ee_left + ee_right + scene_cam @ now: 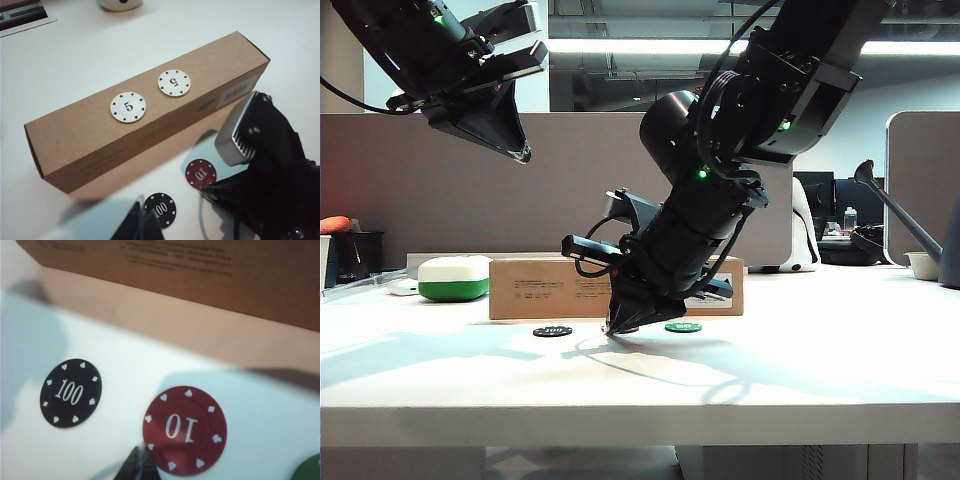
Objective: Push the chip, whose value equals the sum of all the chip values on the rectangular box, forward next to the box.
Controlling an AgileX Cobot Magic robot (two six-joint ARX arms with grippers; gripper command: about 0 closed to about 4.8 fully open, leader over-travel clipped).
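The dark-red chip (185, 430) marked 10 lies flat on the white table, a short gap from the brown box (200, 270). My right gripper (141, 465) is shut, and its tip touches the chip's rim on the side away from the box. In the exterior view the right gripper (620, 326) is down at the table in front of the box (545, 288) and mostly hides the chip. Two white chips, each marked 5 (128, 107) (174, 83), lie on top of the box (75, 145). My left gripper (512, 142) hangs shut, high above the table on the left.
A black chip marked 100 (71, 393) lies beside the red one, and a green chip (683, 327) lies on its other side. A white-and-green case (454, 278) stands left of the box. The right arm (270, 165) fills one side of the left wrist view.
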